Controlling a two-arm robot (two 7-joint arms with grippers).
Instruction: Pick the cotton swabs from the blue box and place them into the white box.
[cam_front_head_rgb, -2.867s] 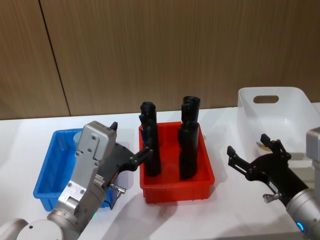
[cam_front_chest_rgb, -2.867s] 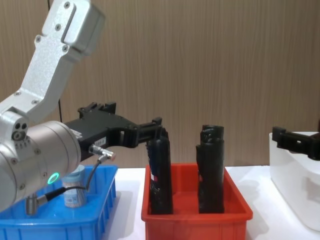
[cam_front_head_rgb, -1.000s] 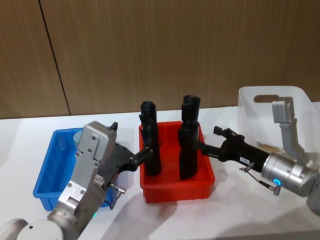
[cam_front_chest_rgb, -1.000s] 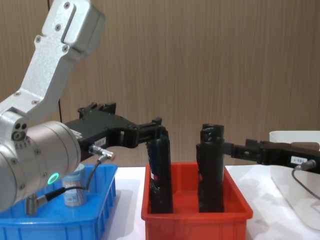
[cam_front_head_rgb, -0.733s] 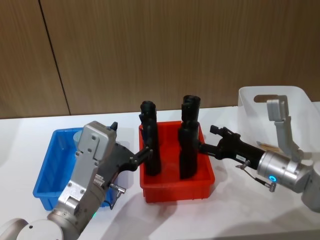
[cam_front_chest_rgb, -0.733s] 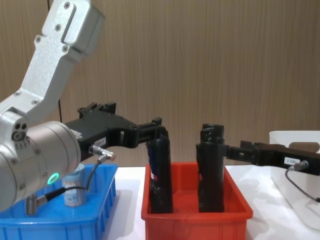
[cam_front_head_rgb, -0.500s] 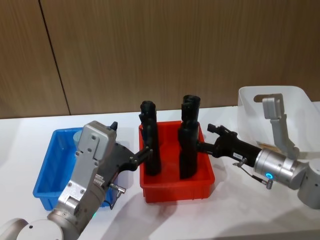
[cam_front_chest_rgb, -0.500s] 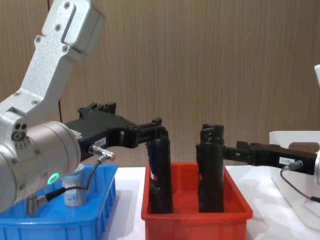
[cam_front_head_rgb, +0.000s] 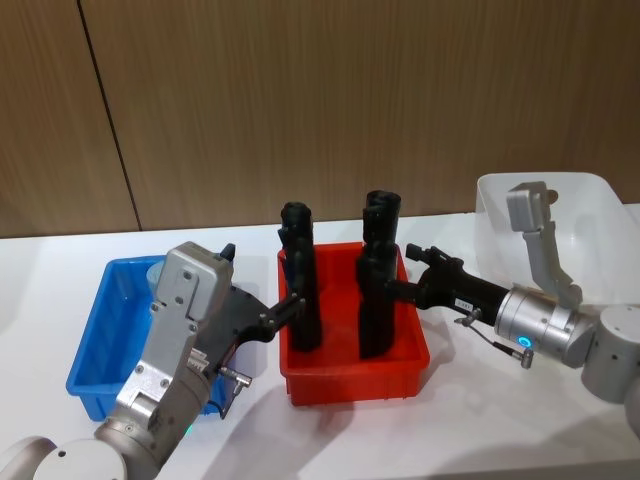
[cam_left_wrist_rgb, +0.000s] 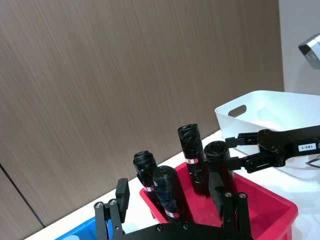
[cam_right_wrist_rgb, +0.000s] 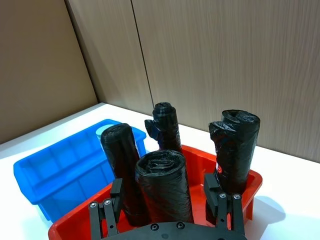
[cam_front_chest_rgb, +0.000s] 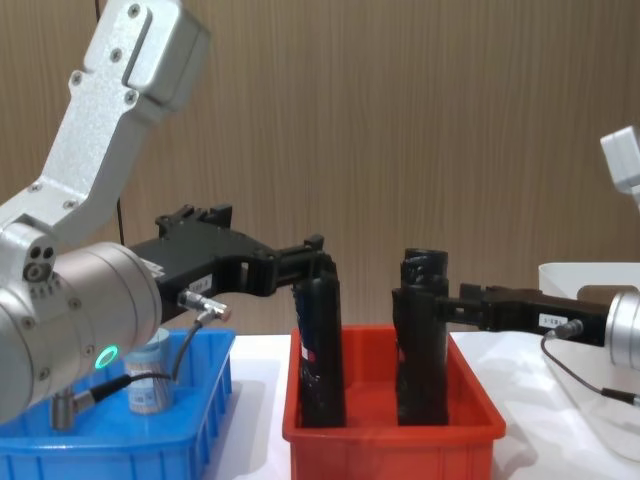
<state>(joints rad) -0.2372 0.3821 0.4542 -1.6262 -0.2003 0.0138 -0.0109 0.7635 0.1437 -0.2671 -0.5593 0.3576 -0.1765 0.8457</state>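
Two grippers mine, both spread wide, right gripper (cam_front_head_rgb: 392, 290) at the black rolls (cam_front_head_rgb: 378, 270) in the red bin (cam_front_head_rgb: 355, 375), left gripper (cam_front_head_rgb: 290, 305) beside the blue box (cam_front_head_rgb: 95, 340), one cotton swabs (cam_front_chest_rgb: 148, 385) tub inside.

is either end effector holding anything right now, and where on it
Nothing is held. The right end effector is open around a black roll in the red bin; the left end effector is open, empty.

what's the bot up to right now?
Both arms are at the red bin of black rolls, not at the blue box. The right gripper reaches in from the white box side with open fingers around a right-hand roll. The left gripper sits open beside the left roll. One cotton swabs tub stands in the blue box.
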